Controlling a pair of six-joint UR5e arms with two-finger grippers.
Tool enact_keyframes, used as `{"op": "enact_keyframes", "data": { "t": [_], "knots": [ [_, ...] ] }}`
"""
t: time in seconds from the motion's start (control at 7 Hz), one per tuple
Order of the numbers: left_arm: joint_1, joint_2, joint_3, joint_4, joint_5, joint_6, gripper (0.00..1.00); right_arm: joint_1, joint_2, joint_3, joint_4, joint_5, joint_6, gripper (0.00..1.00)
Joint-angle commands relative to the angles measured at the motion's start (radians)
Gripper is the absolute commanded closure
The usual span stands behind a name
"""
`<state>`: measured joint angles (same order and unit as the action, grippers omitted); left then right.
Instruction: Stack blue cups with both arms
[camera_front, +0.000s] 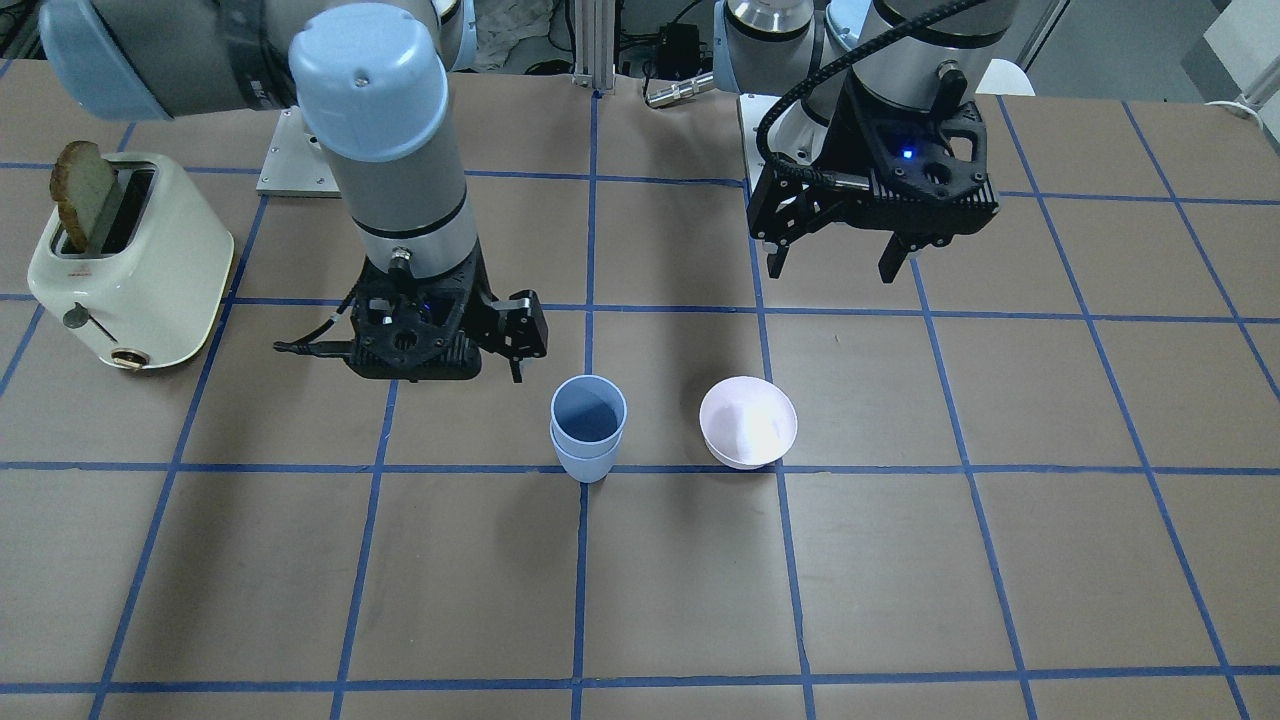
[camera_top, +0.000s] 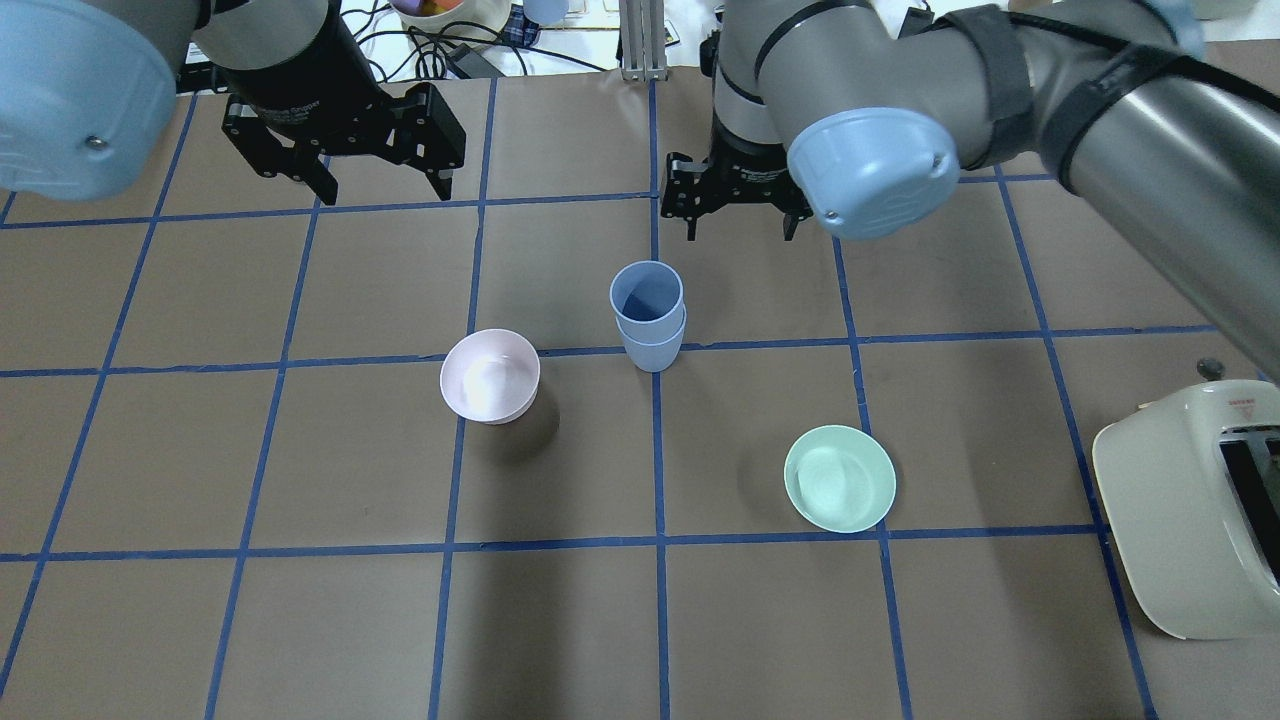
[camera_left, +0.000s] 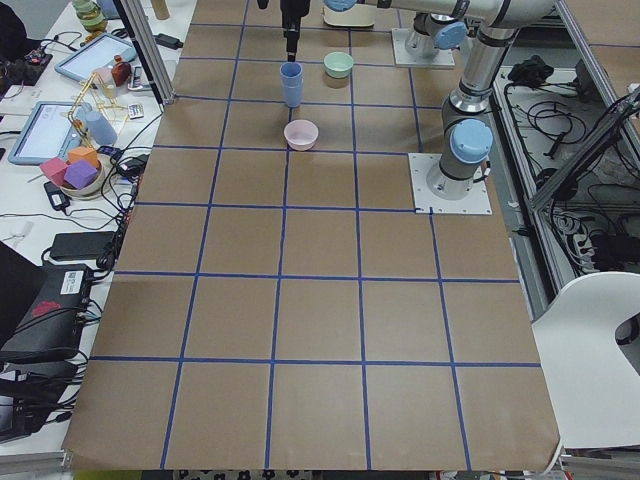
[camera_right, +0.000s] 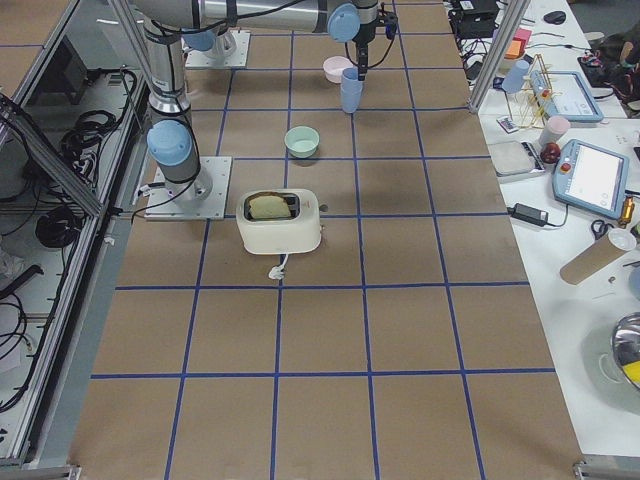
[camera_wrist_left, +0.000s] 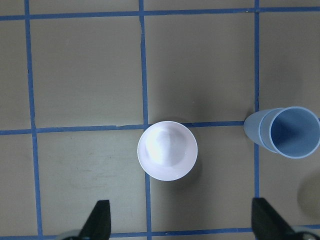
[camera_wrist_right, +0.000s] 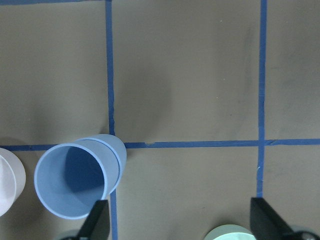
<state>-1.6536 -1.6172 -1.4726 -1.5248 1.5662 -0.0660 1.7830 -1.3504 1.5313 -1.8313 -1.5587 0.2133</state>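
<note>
The blue cups (camera_top: 648, 318) stand nested upright on the surface (camera_top: 300, 620) near the pink bowl (camera_top: 489, 374), with the left end effector (camera_top: 385, 190) and right end effector (camera_top: 740, 230) both spread, empty, above.

The right arm (camera_front: 405, 190) and left arm (camera_front: 920, 80) are grey metal cylinders with pale blue domed joint caps (camera_front: 375, 100), one showing a small screw (camera_front: 362, 72). The left gripper (camera_front: 833, 268) is a black latticed housing with a blue light (camera_front: 907, 153), a braided black cable (camera_front: 800, 95) and tapered black fingers (camera_front: 892, 262).
</note>
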Motion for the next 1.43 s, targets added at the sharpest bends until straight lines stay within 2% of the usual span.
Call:
{"op": "enact_keyframes", "data": {
  "t": [0.0, 0.29, 0.86, 1.29],
  "knots": [
    [-0.002, 0.0, 0.0, 0.0, 0.002, 0.0, 0.0, -0.033, -0.059, 0.003, 0.076, -0.068, -0.111, 0.0],
    [-0.005, -0.012, 0.003, 0.002, 0.0, 0.0, 0.0, -0.065, -0.113, 0.004, 0.109, -0.075, -0.164, 0.0],
    [-0.002, -0.004, 0.003, 0.002, -0.002, 0.0, 0.0, -0.122, -0.134, 0.027, 0.116, -0.067, -0.164, 0.0],
    [0.005, 0.007, 0.005, 0.0, 0.0, 0.0, 0.0, -0.131, -0.136, 0.016, 0.141, -0.014, -0.169, 0.0]
  ]
}}
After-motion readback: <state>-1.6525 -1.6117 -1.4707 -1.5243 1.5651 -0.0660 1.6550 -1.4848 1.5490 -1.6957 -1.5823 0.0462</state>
